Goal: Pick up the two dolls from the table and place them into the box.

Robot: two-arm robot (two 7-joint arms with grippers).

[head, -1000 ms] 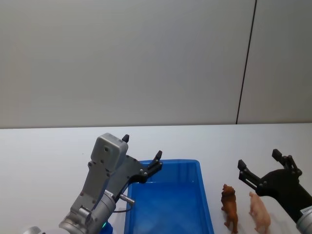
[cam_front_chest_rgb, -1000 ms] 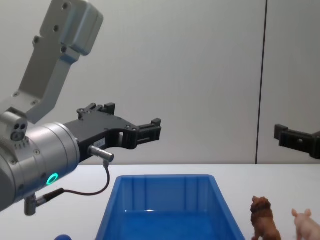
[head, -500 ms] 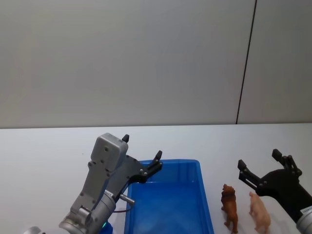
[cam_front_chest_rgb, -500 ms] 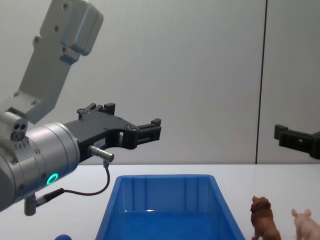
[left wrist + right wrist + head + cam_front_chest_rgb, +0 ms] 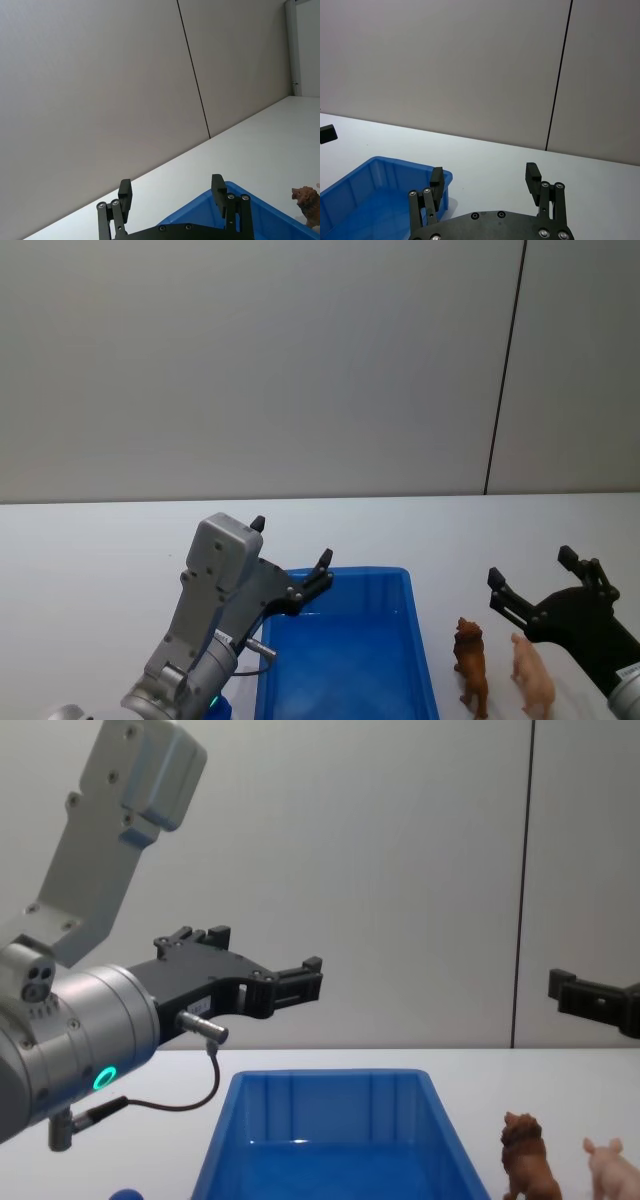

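Silver left arm [image 5: 90, 1030] — black left hand [image 5: 171, 186].

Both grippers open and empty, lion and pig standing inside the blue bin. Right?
No. The lion and pig stand on the table right of the blue bin, not inside it, as the head view shows. The left gripper and right gripper are open and empty.

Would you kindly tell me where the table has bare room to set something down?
The table is bare behind the box, back to the wall, and to its left beyond the left gripper. Right of the box is crowded: the lion and pig stand close together below the raised right gripper.
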